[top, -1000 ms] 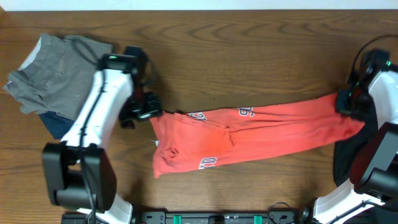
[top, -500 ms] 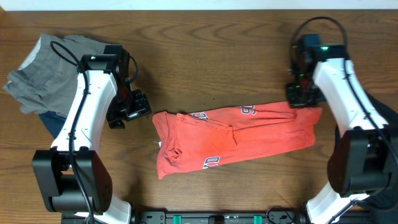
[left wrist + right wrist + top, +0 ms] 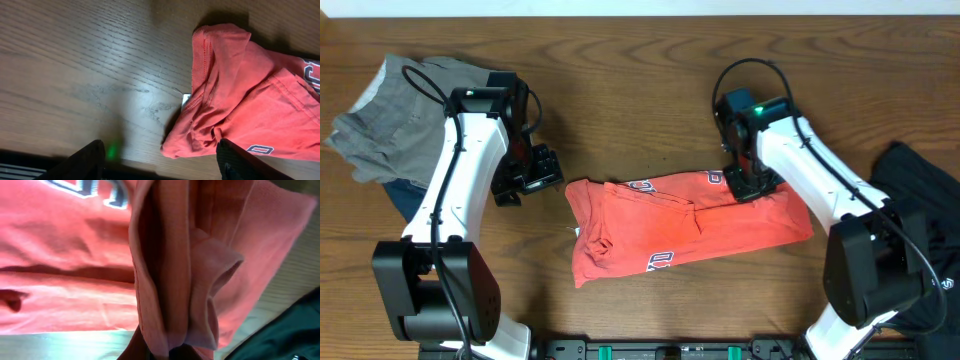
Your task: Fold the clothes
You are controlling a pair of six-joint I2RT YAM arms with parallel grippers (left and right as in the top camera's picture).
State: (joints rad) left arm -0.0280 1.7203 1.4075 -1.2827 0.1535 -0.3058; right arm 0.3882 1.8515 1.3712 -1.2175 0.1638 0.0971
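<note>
Table: we see a brown wood-grain tabletop [image 3: 660,80] with both arms reaching over it.
T-shirt: the coral-red short-sleeved T-shirt [image 3: 680,230] with white lettering lies in the middle of the table as a long band folded over on itself. It runs left to right, with its right end a little farther back than its left.
Left gripper: the left gripper [image 3: 542,172] sits just beside the T-shirt's left end, apart from the cloth. In its wrist view we see both dark fingers [image 3: 90,160] spread wide with nothing between them, and the ribbed collar edge on the table ahead.
Right gripper: the right gripper [image 3: 752,185] is at the far edge of the T-shirt, right of centre. Its jaws are pressed together on a bunched fold of the red cloth, which fills its wrist view in stacked layers.
Black garment: a black cloth garment [image 3: 920,220] lies crumpled at the right edge of the table, well apart from the T-shirt.
Grey garment: a rumpled grey cloth garment [image 3: 400,125] rests at the far left, behind the left arm.
Blue cloth: a dark blue piece of cloth [image 3: 408,200] shows at the near edge of the grey one, but we cannot tell what it is.
</note>
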